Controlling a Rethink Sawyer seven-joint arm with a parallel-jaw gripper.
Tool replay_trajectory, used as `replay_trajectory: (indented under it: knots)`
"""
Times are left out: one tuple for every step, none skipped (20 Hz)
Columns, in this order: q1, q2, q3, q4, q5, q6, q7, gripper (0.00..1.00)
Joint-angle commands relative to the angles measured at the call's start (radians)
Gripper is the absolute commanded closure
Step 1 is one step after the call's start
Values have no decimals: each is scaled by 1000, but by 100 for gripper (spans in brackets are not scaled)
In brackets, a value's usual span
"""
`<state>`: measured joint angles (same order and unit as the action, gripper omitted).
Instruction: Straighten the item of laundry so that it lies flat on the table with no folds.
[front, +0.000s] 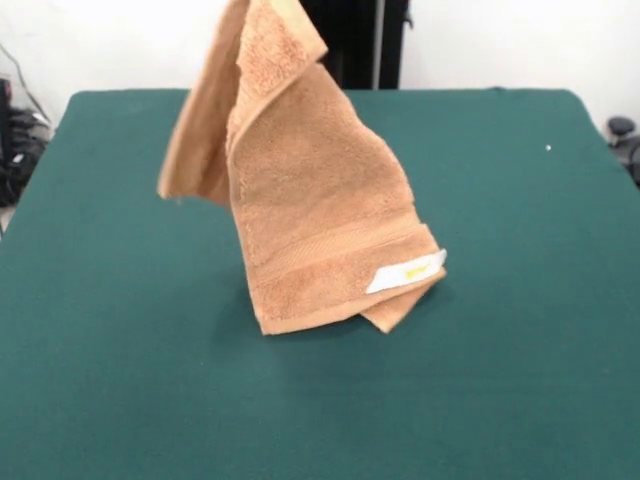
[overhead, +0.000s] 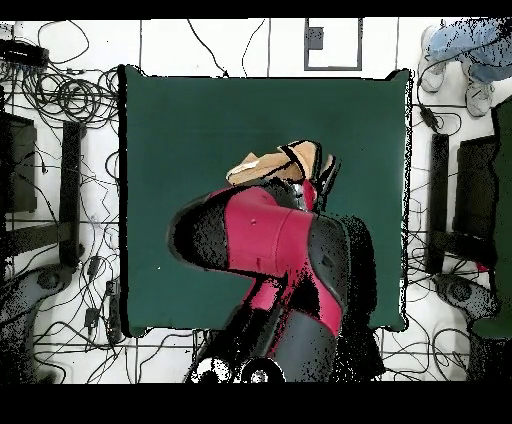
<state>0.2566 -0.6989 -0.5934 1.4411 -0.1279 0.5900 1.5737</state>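
Note:
The tan-orange towel (front: 320, 200) hangs in a tall, folded drape over the middle of the green table (front: 120, 300). Its top runs out of the front view's upper edge. Its lower edge with the white tag (front: 405, 272) sits at or just above the cloth, and one flap (front: 200, 140) hangs free to the left. In the overhead view only a bunched part of the towel (overhead: 270, 163) shows beside the red and black arm (overhead: 270, 240). The gripper (overhead: 308, 165) is at the arm's end, mostly covered by it, and holds the towel's top.
The robot's dark pedestal (front: 355, 40) stands behind the table. Cables (overhead: 70, 95) and equipment lie on the floor at both sides. A person's legs and shoes (overhead: 470, 55) show at the overhead view's top right corner.

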Motion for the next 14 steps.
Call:
replay_trajectory:
  knots:
    - [-16, -3, 60, 111, 53, 38, 244, 100]
    - [-17, -6, 60, 105, 53, 40, 238, 100]
    - [-20, -7, 61, 97, 52, 43, 233, 100]
    - [-23, -8, 61, 84, 51, 56, 224, 100]
    - [-23, -7, 59, 76, 51, 65, 221, 100]
    - [-21, -7, 51, 63, 48, 81, 219, 100]
    - [-20, -8, 47, 57, 47, 90, 219, 100]
    - [-17, -9, 40, 49, 46, 103, 219, 100]
    - [-15, -11, 35, 47, 45, 108, 220, 100]
    - [-13, -13, 30, 45, 43, 114, 221, 100]
    - [-11, -16, 25, 44, 42, 120, 221, 100]
    - [-3, -20, 11, 41, 36, 138, 220, 100]
    - [1, -27, 1, 37, 27, 151, 208, 100]
    - [6, -35, -9, 33, 18, 164, 196, 100]
